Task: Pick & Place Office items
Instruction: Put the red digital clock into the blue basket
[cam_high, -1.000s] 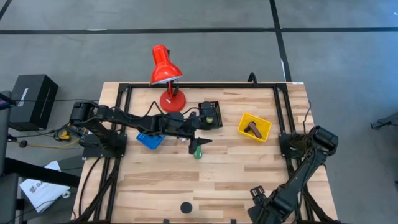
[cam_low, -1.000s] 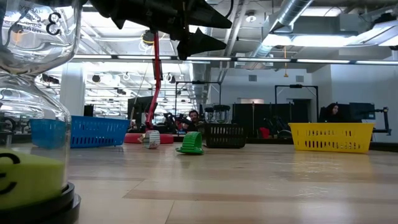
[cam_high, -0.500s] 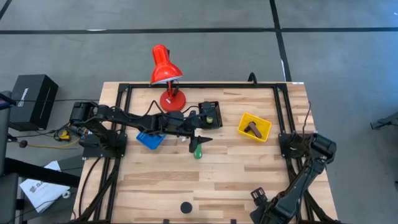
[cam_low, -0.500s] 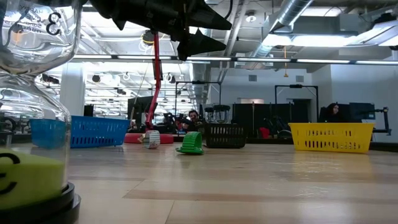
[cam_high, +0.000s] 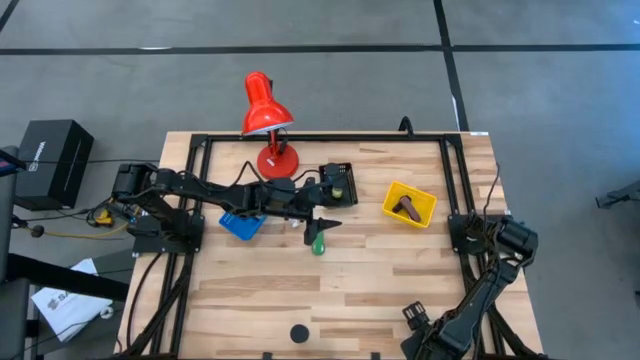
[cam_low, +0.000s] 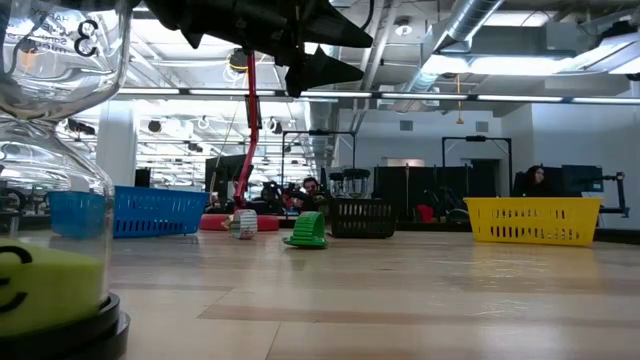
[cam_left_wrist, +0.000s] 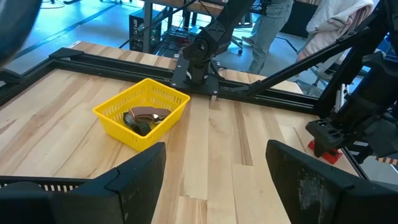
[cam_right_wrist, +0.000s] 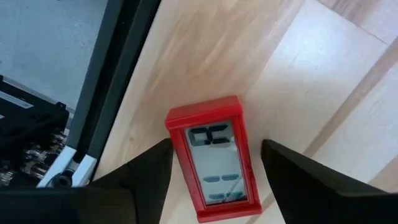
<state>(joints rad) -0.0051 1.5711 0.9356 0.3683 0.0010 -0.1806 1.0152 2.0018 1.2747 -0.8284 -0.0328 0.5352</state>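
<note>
**Four cameras, one table**

One camera hangs high above, looking straight down on the whole wooden table (cam_high: 330, 270) and some grey floor around it. A second sits at tabletop height, looking level across the boards into the room behind; a clear hourglass (cam_low: 50, 200) stands very close to its lens. Both catch the red desk lamp (cam_high: 268, 115) and the yellow bin (cam_high: 409, 204). The left wrist camera looks forward over the table, past its own two fingers (cam_left_wrist: 134, 180), and it also sees that yellow bin (cam_left_wrist: 143, 112). The right wrist camera points down, close over a red timer (cam_right_wrist: 214, 158) at the table's edge
</note>
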